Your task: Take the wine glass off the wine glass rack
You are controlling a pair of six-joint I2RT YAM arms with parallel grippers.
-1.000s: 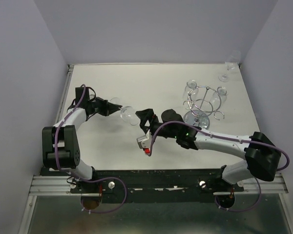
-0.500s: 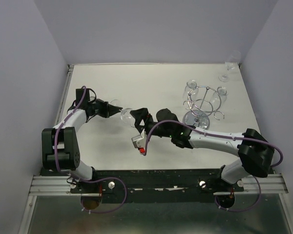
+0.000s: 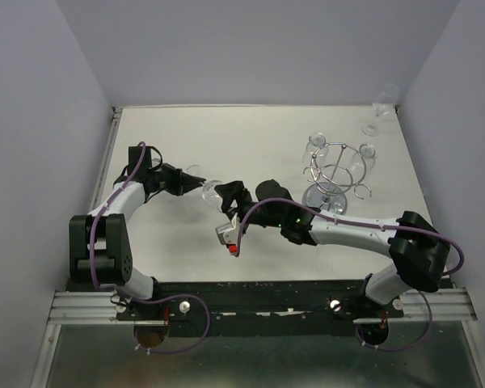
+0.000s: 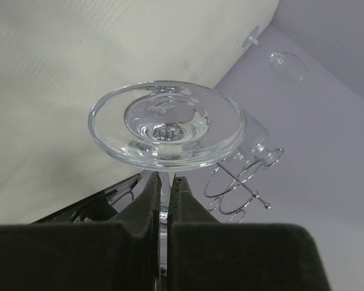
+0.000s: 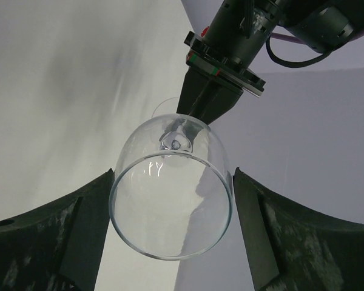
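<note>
Holding clear stemmed wine glass (image 3: pixel 211 190) horizontal above white table (image 3: pixel 170 137), well apart from chrome wire rack (image 3: pixel 336 174): left end effector (image 4: pixel 164 185) clenched on stem. Right end effector (image 5: pixel 170 206) released, flanking bowl. Risk: hard squeeze could crack it.

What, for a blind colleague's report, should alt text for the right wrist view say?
A clear wine glass, its open bowl facing the camera, sits between the two dark fingers of the right gripper. Behind it, the left gripper clamps the stem above a white table.
</note>
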